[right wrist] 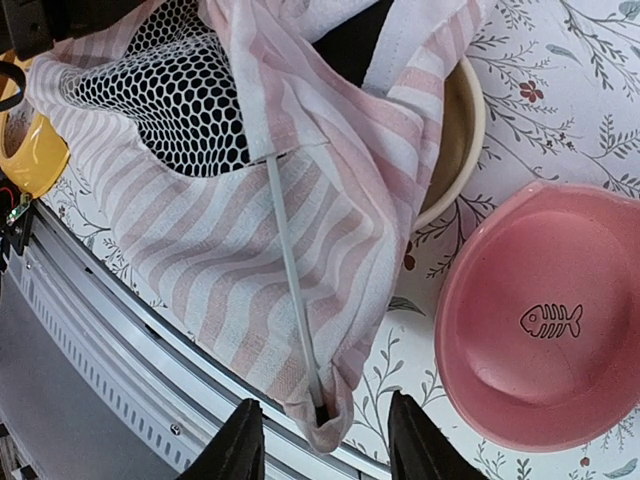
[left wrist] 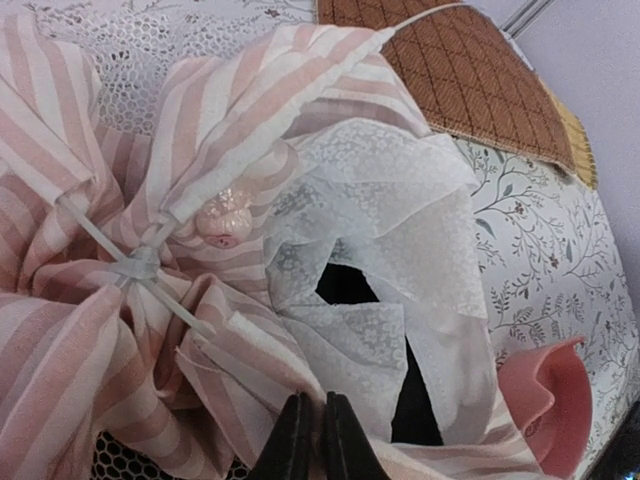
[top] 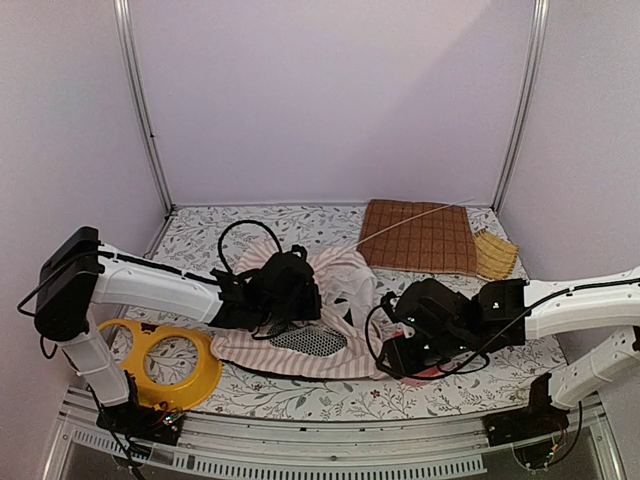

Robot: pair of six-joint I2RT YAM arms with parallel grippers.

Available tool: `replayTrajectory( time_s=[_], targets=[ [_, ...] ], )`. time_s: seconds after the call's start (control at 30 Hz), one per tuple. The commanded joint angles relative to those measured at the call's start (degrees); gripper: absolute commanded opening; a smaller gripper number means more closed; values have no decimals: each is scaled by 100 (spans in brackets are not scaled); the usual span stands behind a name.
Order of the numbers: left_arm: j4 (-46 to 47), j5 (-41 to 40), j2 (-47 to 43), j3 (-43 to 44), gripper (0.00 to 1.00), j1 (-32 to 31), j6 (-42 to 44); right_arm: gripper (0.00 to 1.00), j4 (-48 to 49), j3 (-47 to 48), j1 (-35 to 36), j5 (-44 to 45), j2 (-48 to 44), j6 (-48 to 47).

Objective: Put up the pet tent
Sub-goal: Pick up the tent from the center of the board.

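1. Striped pink-and-white cloth of the pet tent lies collapsed between both pincers in the top view; the left pincer is over its middle, the right pincer beside its edge.
2. Left wrist view: the left pincer is together at a white fold; whether cloth is nipped, I cannot tell; the tent bunches ahead of it.
3. Right wrist view: the right pincer stands apart; the tent's corner sits in its gap; the thin pole runs lengthwise straight ahead; this arm seems nearer the pole's end.

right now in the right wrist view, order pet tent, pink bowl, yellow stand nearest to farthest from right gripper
1. pet tent, corner at the right gripper
2. pink bowl, right side
3. yellow stand, far upper left
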Motion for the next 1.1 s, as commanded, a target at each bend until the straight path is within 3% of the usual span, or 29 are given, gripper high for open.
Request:
replayTrajectory(
  time_s=[0.0,0.1,0.37,0.7,1.07],
  targets=[
    [68,-38,102,117,5,42,14,39,-199,196,-12,66,-165,-11],
    [85,-26,97,125,1,57,23,33,-267,193,-10,19,-122,-32],
    [105,1,101,130,0,69,49,32,-124,176,-6,15,-3,-50],
    [152,57,112,126,0,58,126,0,-87,463,-12,205,277,-141],
    [197,186,-130,196,0,-71,395,0,-322,1640,-61,323,1016,-810]
  ],
)
